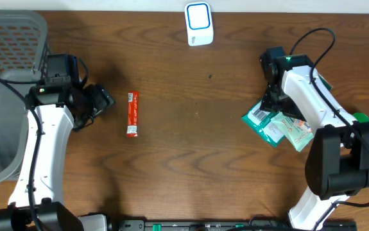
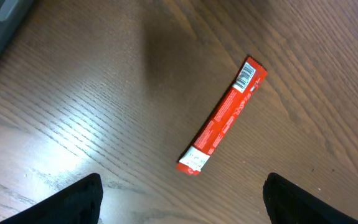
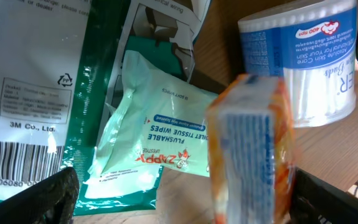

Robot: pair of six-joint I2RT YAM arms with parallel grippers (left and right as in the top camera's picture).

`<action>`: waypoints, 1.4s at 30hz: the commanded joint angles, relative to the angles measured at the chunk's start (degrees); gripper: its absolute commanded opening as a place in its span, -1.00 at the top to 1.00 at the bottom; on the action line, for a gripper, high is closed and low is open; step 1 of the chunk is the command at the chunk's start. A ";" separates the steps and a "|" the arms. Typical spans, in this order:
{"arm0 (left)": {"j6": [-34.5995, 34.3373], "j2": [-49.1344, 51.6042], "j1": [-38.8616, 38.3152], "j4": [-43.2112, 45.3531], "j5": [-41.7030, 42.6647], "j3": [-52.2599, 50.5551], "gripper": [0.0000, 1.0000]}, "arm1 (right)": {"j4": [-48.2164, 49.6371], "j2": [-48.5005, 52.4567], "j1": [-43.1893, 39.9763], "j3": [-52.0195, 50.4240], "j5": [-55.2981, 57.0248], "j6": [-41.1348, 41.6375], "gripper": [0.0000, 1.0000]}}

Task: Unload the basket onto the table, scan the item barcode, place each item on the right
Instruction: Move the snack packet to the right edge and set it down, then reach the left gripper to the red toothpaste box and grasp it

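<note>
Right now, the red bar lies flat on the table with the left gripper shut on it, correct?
No: the left gripper is open, touching nothing, as the left wrist view shows. The red bar does lie flat on the table.

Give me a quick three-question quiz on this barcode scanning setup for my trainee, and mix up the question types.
1. True or false: the left hand is open, with nothing between its fingers.
2. In the left wrist view, where is the barcode on the red stick packet? A: at its upper end. B: at its middle. C: hidden underneath.
3. Fill in the blank: in the right wrist view, the brand printed on the wipes pack is ____.

Key: 1 true; 2 A; 3 Zappy.
</note>
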 commanded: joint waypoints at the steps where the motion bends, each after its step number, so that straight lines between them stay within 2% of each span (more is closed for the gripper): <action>1: -0.11 0.02 0.09 -0.17 -0.37 0.13 -0.69 | -0.11 -0.28 -0.24 -0.22 1.11 -3.13 -0.98; 3: -0.11 0.02 0.09 -0.17 -0.37 0.13 -0.69 | -0.13 -0.28 -0.24 -0.22 1.11 -3.48 -0.99; 4: -0.11 0.02 0.09 -0.17 -0.37 0.13 -0.69 | -0.17 -0.28 -0.15 -0.22 0.57 -4.37 -0.90; 5: -0.11 0.02 0.09 -0.17 -0.37 0.13 -0.70 | -0.13 -0.28 -0.13 -0.22 -0.46 -6.19 -0.43; 6: -0.11 0.02 0.09 -0.17 -0.37 0.13 -0.69 | -0.17 -0.28 -0.13 -0.22 -0.79 -7.69 0.98; 8: -0.11 0.02 0.09 -0.17 -0.37 0.13 -0.69 | -0.83 -0.28 -0.13 -0.22 -1.25 -8.39 0.98; 9: -0.11 0.02 0.09 -0.17 -0.37 0.13 -0.69 | -0.72 -0.28 -0.15 -0.22 -1.22 -8.39 0.41; 10: -0.11 0.02 0.09 -0.17 -0.37 0.13 -0.69 | -0.63 -0.28 -0.22 -0.22 -1.20 -8.37 -0.99; 12: -0.11 0.02 0.09 -0.17 -0.37 0.13 -0.70 | -0.57 -0.28 -0.24 -0.22 -1.16 -8.39 -0.99; 13: -0.11 0.02 0.09 -0.17 -0.37 0.13 -0.70 | -0.61 -0.28 -0.24 -0.24 -1.16 -8.48 -0.41; 14: -0.11 0.02 0.09 -0.17 -0.37 0.13 -0.70 | -0.61 -0.28 -0.24 -0.24 -1.16 -8.98 0.72; 15: -0.11 0.02 0.09 -0.17 -0.37 0.13 -0.70 | -0.92 -0.28 -0.24 -0.24 -1.20 -9.73 0.98; 16: -0.11 0.02 0.09 -0.17 -0.37 0.13 -0.70 | -1.20 -0.28 -0.24 -0.24 -0.94 -9.88 0.88; 17: -0.11 0.02 0.09 -0.17 -0.37 0.13 -0.70 | -1.16 -0.28 -0.39 -0.24 -0.81 -9.86 -0.64; 18: -0.11 0.02 0.09 -0.17 -0.37 0.13 -0.70 | -1.16 -0.28 -0.46 -0.24 -0.83 -9.88 -0.99; 19: -0.11 0.02 0.09 -0.17 -0.37 0.13 -0.70 | -1.36 -0.28 -0.39 -0.26 -0.85 -10.43 -0.17; 20: -0.11 0.02 0.09 -0.17 -0.37 0.13 -0.70 | -1.42 -0.28 -0.39 -0.26 -0.83 -11.19 0.17; 21: -0.11 0.02 0.09 -0.17 -0.37 0.13 -0.70 | -1.42 -0.28 -0.44 -0.26 -0.83 -11.37 -0.12; 22: -0.11 0.02 0.09 -0.17 -0.37 0.13 -0.70 | -1.40 -0.28 -0.50 -0.26 -0.85 -11.37 -0.01; 23: -0.11 0.02 0.09 -0.17 -0.37 0.13 -0.71 | -1.42 -0.28 -0.50 -0.28 -0.85 -11.37 0.38; 24: -0.11 0.02 0.09 -0.17 -0.37 0.13 -0.70 | -1.44 -0.28 -0.50 -0.28 -0.79 -11.39 0.23; 25: -0.17 0.02 0.09 -0.13 -0.33 0.13 -0.71 | -1.44 -0.28 -0.57 -0.28 -0.79 -11.37 -0.33; 26: -0.13 0.00 0.09 -0.13 -0.35 0.13 -0.70 | -1.64 -0.28 -0.61 -0.28 -0.83 -11.39 0.53; 27: -0.13 0.00 0.09 -0.13 -0.35 0.13 -0.89 | -1.86 -0.28 -0.61 -0.28 -0.74 -11.41 0.68; 28: -0.13 0.00 0.09 -0.09 -0.35 0.13 -0.96 | -1.84 -0.28 -0.66 -0.28 -0.39 -11.37 -0.08; 29: -0.13 0.00 0.09 0.31 -0.35 0.13 -0.96 | -1.70 -0.28 -0.79 -0.28 -0.35 -11.34 -0.98; 32: -0.11 0.00 0.11 0.50 -0.37 0.13 -0.96 | -0.35 -0.28 -0.81 -0.28 -1.92 -11.37 -0.99; 35: -0.11 0.00 0.09 0.50 -0.37 0.13 -0.96 | 0.83 -0.28 -0.59 -0.28 -8.17 -11.50 -0.99; 36: -0.07 0.00 0.09 0.48 -0.37 0.13 -0.84 | 2.21 -0.28 -0.33 -0.28 -13.22 -13.44 -0.91; 37: 0.31 0.00 0.09 0.48 -0.39 0.07 -0.40 | 3.34 -0.28 -0.02 -0.28 -17.29 -15.56 -0.84; 39: 0.81 0.02 0.09 0.42 -0.37 -0.46 0.34 | 5.88 -0.28 0.79 -0.28 -26.99 -20.26 -0.49; 40: 0.79 0.02 0.07 0.24 -0.37 -1.07 0.85 | 7.37 -0.28 1.57 -0.28 -32.76 -21.99 -0.15; 41: 0.79 0.02 -0.04 0.28 -0.39 -1.49 0.85 | 8.11 -0.28 2.08 -0.28 -35.47 -22.43 0.03; 42: 0.81 0.02 -0.35 0.79 -0.39 -2.19 0.85 | 9.11 -0.28 2.86 -0.28 -38.34 -22.51 0.07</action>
